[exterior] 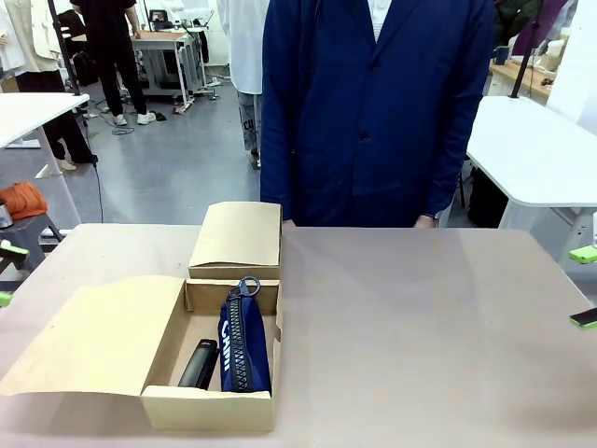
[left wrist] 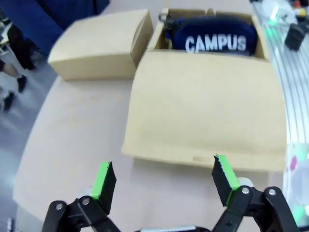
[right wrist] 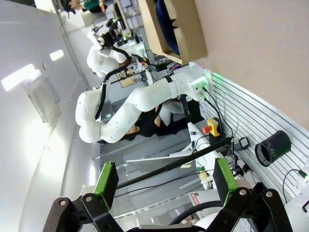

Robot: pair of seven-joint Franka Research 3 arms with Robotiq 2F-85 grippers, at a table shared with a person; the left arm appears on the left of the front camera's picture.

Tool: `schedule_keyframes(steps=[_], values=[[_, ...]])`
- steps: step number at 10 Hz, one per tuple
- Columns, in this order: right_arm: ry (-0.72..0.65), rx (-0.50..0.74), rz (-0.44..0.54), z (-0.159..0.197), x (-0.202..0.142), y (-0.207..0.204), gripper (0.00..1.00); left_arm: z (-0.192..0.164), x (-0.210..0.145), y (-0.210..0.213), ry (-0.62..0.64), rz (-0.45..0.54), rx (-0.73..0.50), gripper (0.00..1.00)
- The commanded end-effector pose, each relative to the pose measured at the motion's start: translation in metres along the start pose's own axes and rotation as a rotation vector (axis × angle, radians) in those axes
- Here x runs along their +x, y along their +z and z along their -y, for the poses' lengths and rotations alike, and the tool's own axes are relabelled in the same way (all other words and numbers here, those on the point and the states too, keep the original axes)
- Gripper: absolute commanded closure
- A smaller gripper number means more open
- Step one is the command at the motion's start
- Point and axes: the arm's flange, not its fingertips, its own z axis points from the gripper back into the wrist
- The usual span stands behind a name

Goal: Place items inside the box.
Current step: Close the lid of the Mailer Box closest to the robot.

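While the left gripper (left wrist: 164, 181) hung at the bottom of its wrist view with jaws spread and nothing between them, the box (exterior: 210, 406) sat lower left in the front view, open, flap (exterior: 93, 341) folded out left. Inside lay the navy pouch (exterior: 244, 345) on edge, black stapler (exterior: 199, 364) just left of it. Behind, a second box's lid (exterior: 236, 238) was shut. The right gripper (right wrist: 164, 183) was also spread, holding nothing. A person (exterior: 373, 103) in a blue coat stood at the far edge.

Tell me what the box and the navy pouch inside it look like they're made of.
The box looks like plain tan cardboard: matte, with stiff folded flaps and creased hinges. The navy pouch looks like woven fabric, probably canvas or nylon: soft rounded shape, dull surface, printed white CAMPUS lettering and a zip with a ring pull in the front view.
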Motion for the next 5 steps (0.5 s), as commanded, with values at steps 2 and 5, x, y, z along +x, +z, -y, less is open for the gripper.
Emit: schedule_keyframes(steps=[2, 5], values=[[-0.009, 0.008, 0.008, -0.006, 0.000, 0.003, 0.00, 0.025, -0.033, -0.018, -0.020, -0.050, -0.027, 0.00], [-0.009, 0.008, 0.008, -0.006, 0.000, 0.003, 0.00, 0.020, -0.073, -0.070, 0.070, -0.126, -0.102, 0.00]])
